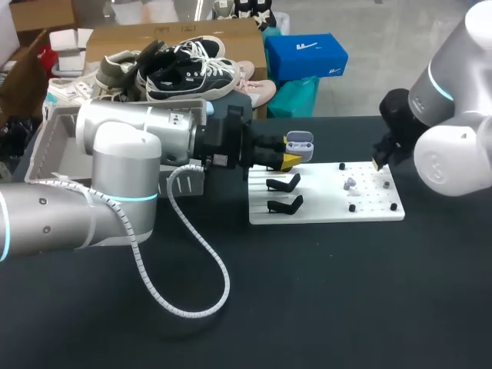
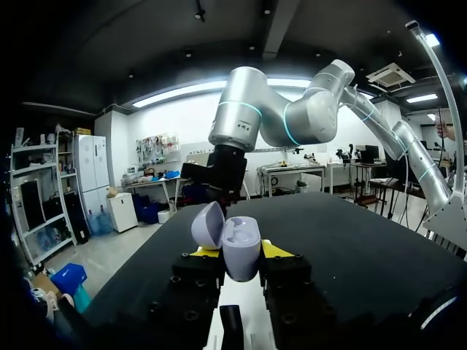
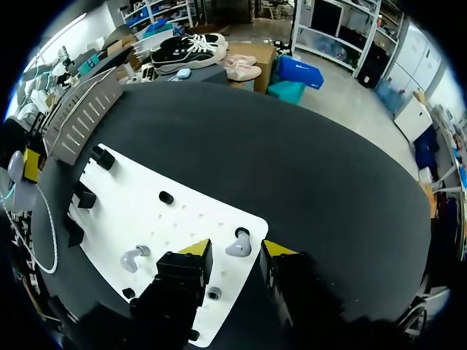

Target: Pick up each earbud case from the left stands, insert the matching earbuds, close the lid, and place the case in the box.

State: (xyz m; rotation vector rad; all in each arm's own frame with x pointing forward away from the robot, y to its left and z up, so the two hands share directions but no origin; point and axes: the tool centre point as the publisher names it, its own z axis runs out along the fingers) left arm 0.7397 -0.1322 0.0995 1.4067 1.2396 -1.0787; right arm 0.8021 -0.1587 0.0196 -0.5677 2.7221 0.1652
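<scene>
My left gripper (image 1: 290, 157) is shut on a lavender earbud case (image 1: 300, 141) and holds it above the far left part of the white board (image 1: 323, 212). In the left wrist view the case (image 2: 241, 249) stands upright between the yellow tips, its lid (image 2: 208, 224) swung open. My right gripper (image 3: 238, 251) hangs low over the board's (image 3: 146, 211) right end. It is open, with a lavender earbud (image 3: 239, 245) between its fingers and a small gap on each side. A second earbud (image 3: 132, 257) lies beside it. In the head view the right gripper (image 1: 378, 164) is at the board's far right corner.
Two empty black stands (image 1: 284, 183) (image 1: 285, 204) sit on the board's left side, and small black pegs (image 1: 352, 207) dot its right side. A grey box (image 1: 42, 150) stands at the table's back left. The left arm's white cable (image 1: 201, 286) loops over the table's front.
</scene>
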